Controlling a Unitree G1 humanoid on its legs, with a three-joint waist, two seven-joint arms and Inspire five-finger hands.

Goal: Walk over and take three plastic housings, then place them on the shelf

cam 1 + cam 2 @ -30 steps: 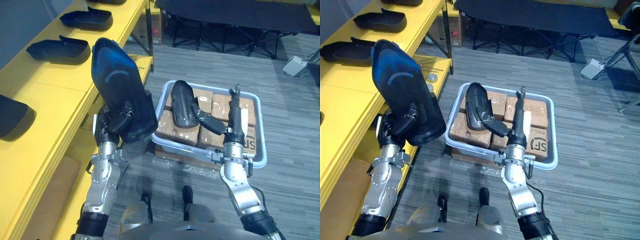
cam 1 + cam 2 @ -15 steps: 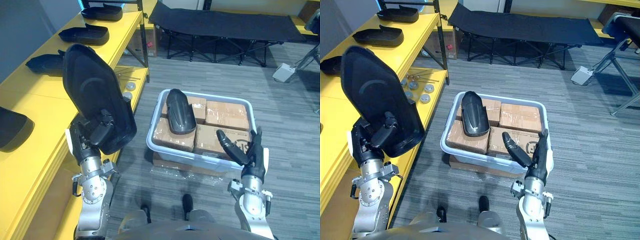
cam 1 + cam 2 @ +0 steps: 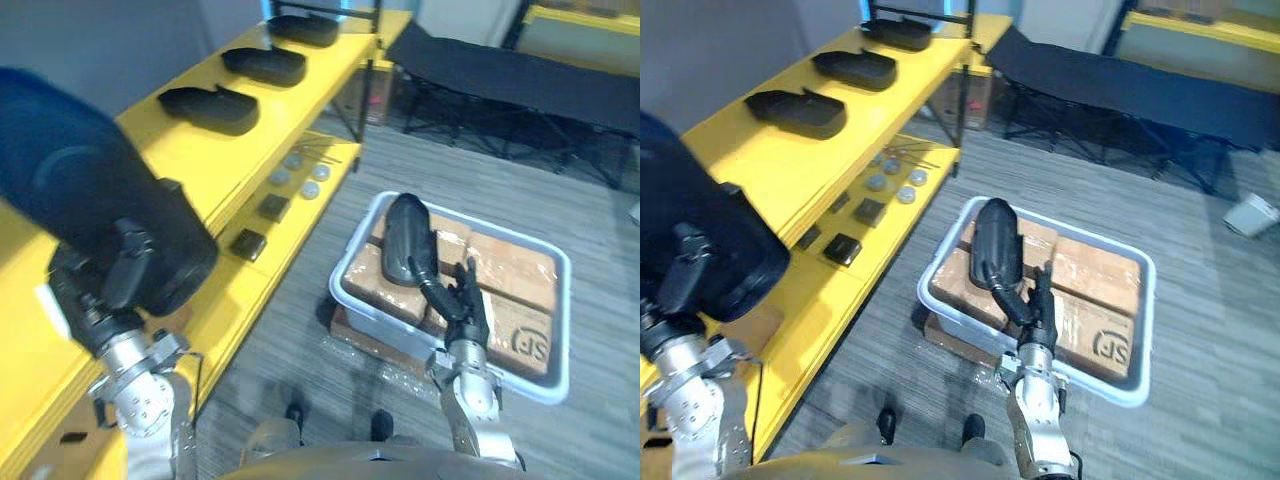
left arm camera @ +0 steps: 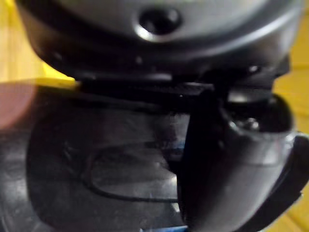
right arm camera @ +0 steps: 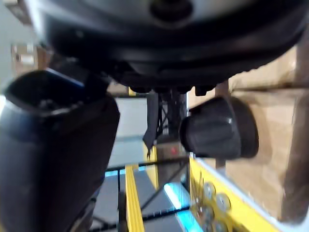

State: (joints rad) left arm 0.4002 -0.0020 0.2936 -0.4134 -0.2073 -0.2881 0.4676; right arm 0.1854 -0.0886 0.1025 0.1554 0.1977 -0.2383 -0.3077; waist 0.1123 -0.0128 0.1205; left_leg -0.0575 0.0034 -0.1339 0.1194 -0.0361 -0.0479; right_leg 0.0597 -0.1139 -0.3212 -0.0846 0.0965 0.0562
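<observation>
View has swung toward the yellow shelf (image 3: 205, 150) since 0.5 s back; the held plastic housing (image 3: 90, 195) now shows against its near end. Large glossy black rounded shell, blurred; faint arc on its face, possibly moulded. Left hand (image 3: 100, 295) clamped round its lower edge. Right hand (image 3: 462, 300) fingers straight, empty, before the grey bin (image 3: 565, 330), where a second housing (image 3: 405, 240) lies on cardboard boxes (image 3: 510, 265).

Bare shelf top (image 3: 855, 125) beside nearest shelved housing (image 3: 795, 112)

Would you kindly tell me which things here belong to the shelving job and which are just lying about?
Job: plastic housing in the left hand; second housing in the grey crate; yellow shelf; shelved housings.
Lying about: cardboard boxes; folding cot; metal discs; small black blocks.
</observation>
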